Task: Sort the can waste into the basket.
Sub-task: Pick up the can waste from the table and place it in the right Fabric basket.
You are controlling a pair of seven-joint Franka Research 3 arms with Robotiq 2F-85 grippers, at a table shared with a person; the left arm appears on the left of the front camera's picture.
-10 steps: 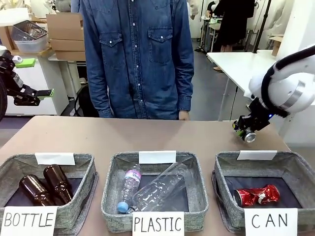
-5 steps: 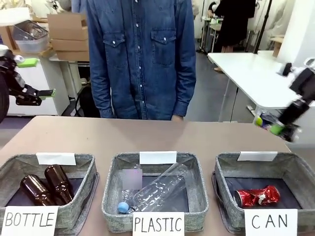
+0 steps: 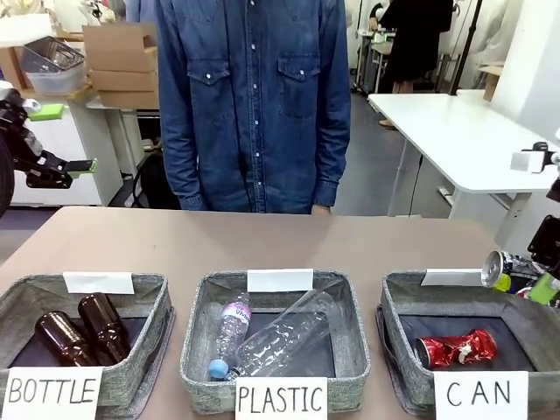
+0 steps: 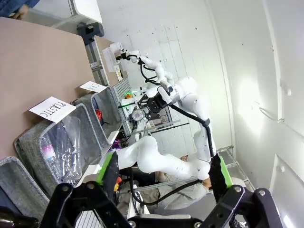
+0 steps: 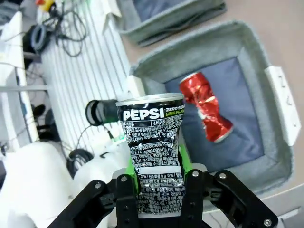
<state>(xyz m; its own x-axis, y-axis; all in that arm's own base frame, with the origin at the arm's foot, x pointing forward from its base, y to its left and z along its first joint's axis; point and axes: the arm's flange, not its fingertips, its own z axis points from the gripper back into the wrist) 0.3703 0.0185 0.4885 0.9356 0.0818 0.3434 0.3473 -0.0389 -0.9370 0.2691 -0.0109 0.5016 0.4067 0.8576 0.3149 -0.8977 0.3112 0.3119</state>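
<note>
Your left gripper (image 3: 66,140) is staying raised at far left side, fingers (image 4: 108,167) spreading wide apart, gripping nothing. Your right gripper (image 5: 154,178) is hanging at right edge, wrist tilting downward, green pads (image 5: 182,159) pressing tight on both sides of black can (image 5: 152,154), holding it sideways between them.

arms (image 4: 190,95): white, black cables | hands (image 5: 154,183): black, green pads | person (image 3: 254,96): denim shirt
</note>
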